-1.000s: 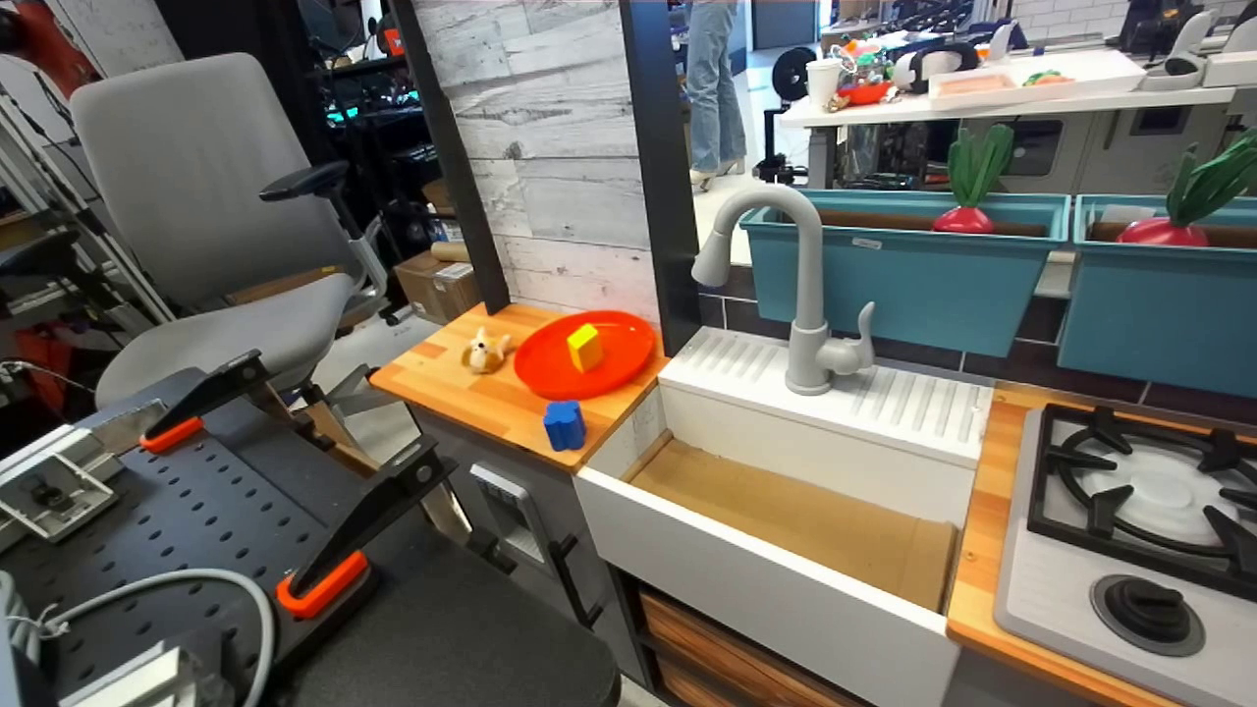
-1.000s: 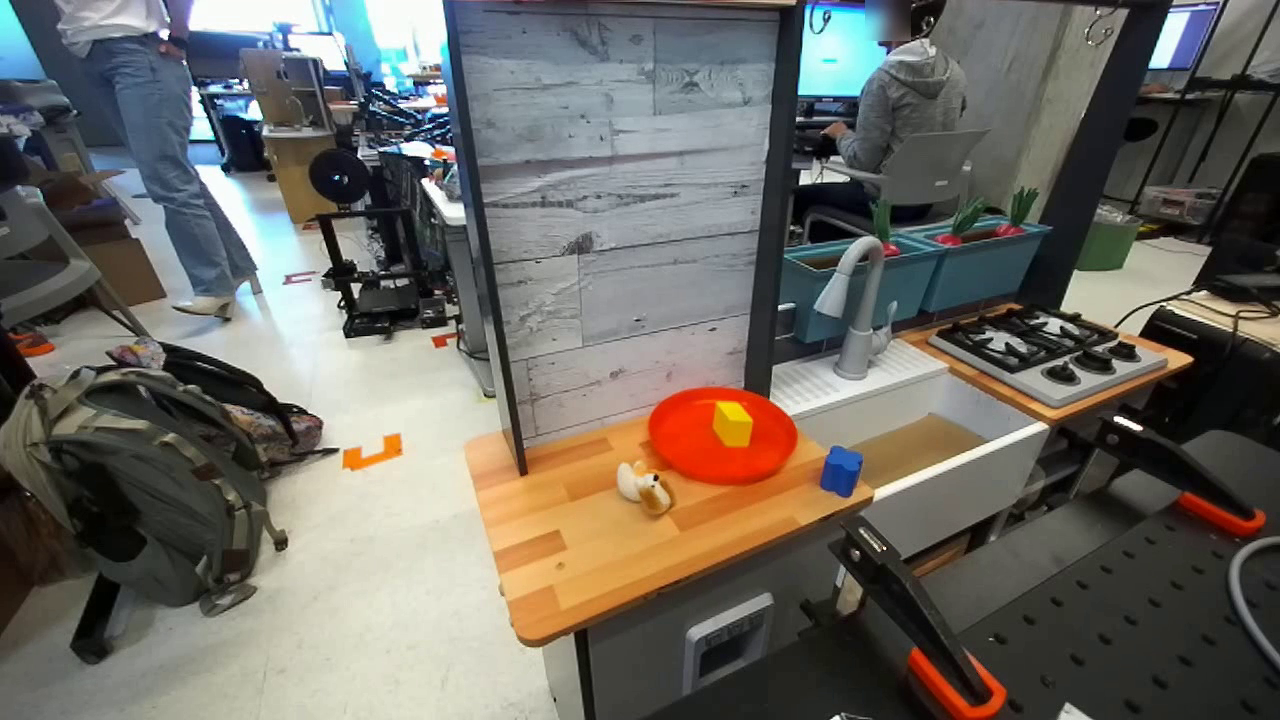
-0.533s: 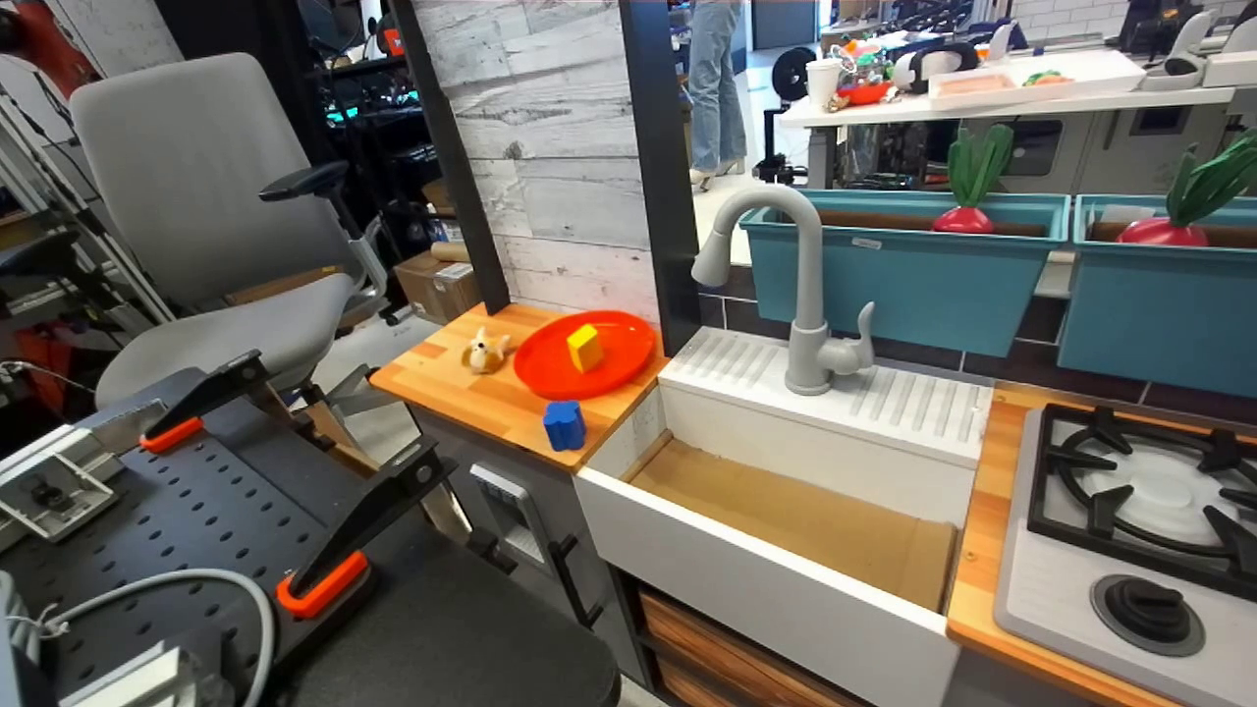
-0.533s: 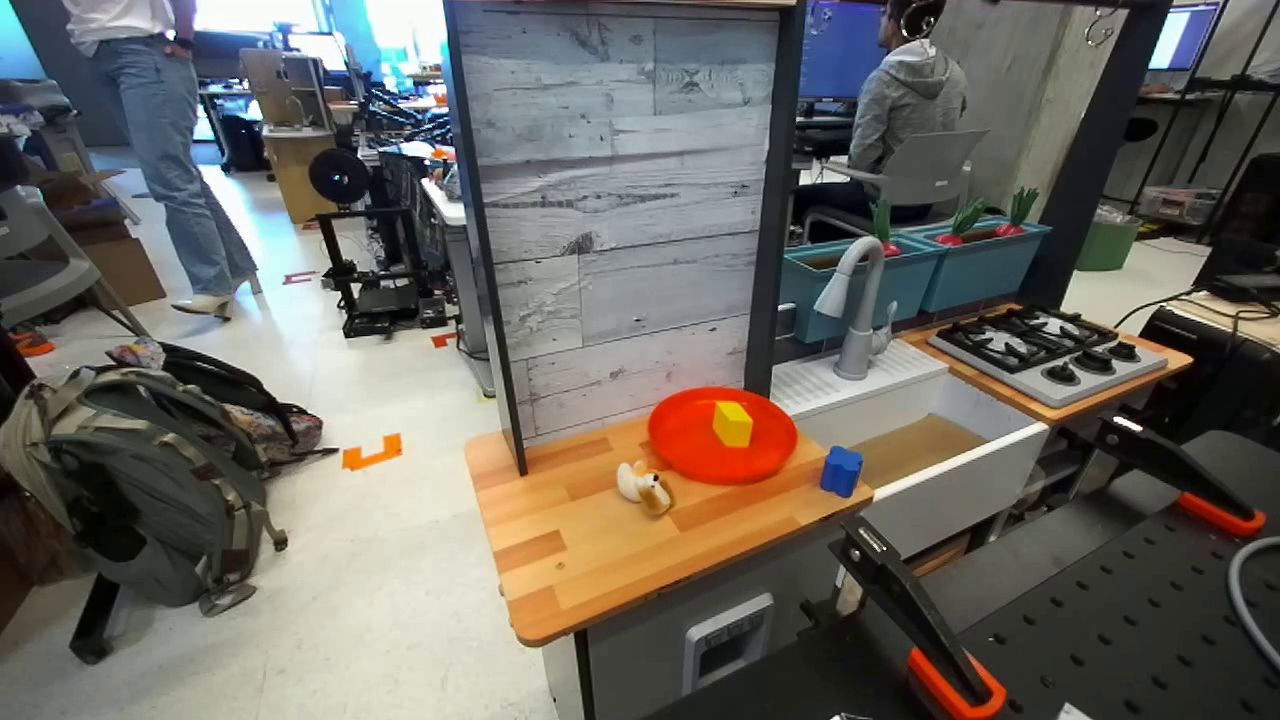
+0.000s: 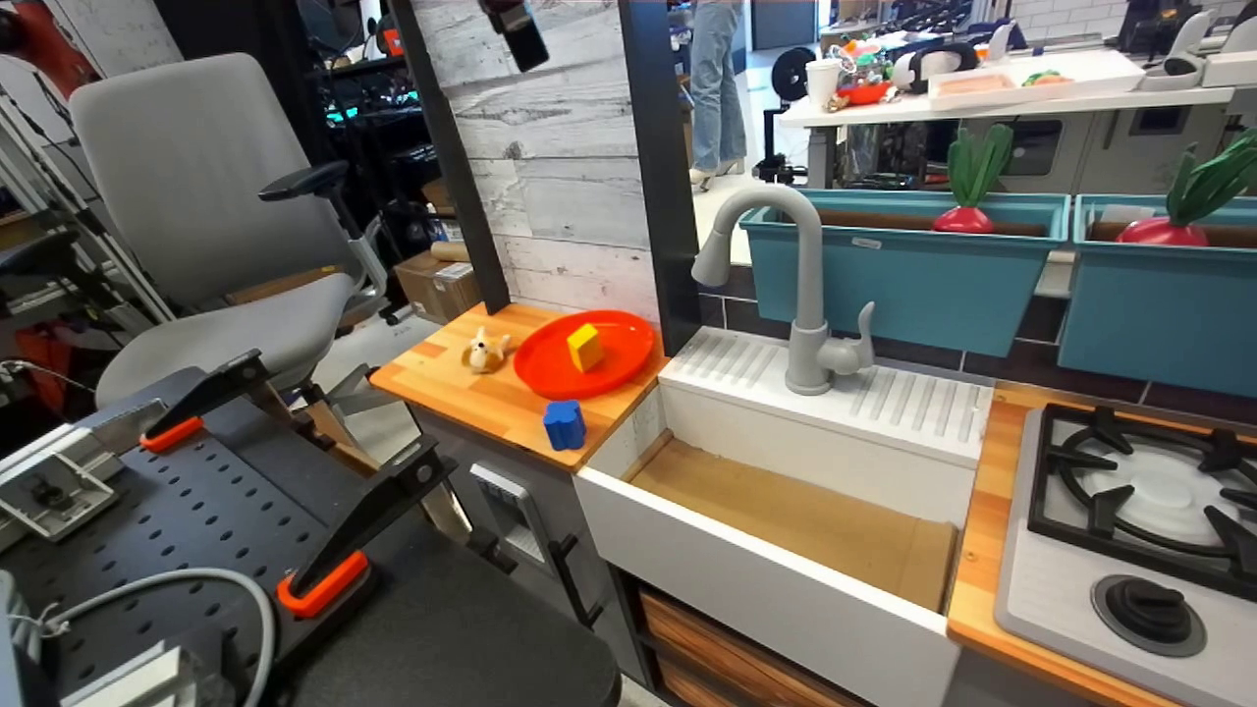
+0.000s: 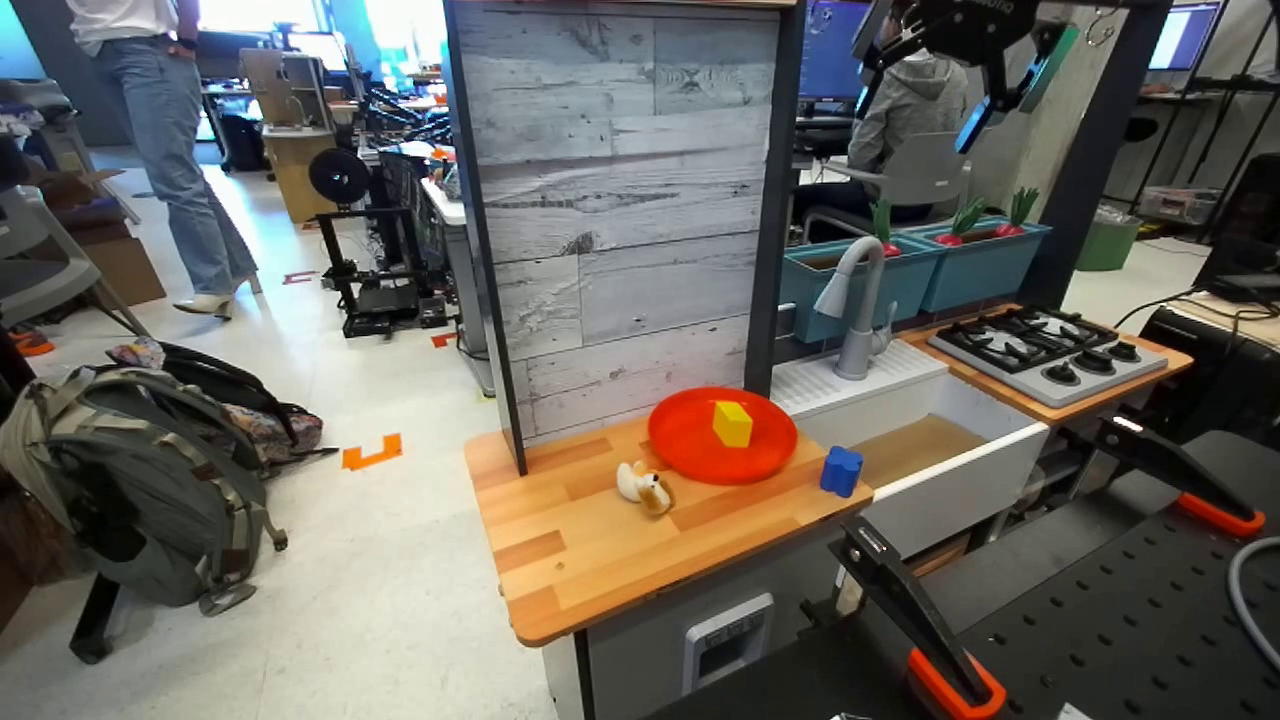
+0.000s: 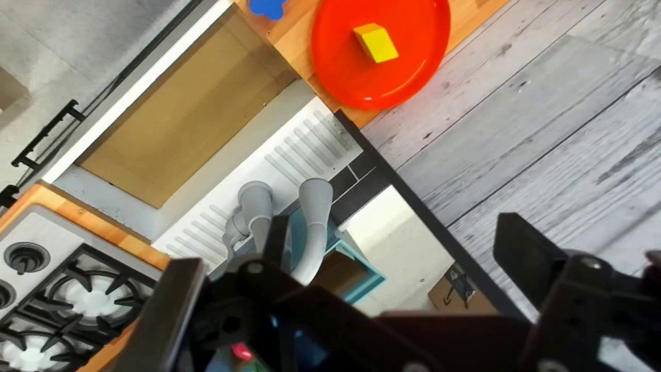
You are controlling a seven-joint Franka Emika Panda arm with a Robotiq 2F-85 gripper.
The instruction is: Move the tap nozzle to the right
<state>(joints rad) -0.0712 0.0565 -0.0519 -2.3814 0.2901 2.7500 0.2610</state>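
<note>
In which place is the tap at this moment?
In both exterior views, the tap stands on the white ledge behind the sink, left of the stove.

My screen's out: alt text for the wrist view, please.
A grey gooseneck faucet left of centre, partly hidden by the open gripper at the bottom. Upper left, a white sink; top, a red plate holding a yellow block; lower left, a stovetop.

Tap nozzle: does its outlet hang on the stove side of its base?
No, in an exterior view the tap nozzle arches toward the side of the red plate, away from the stove.
</note>
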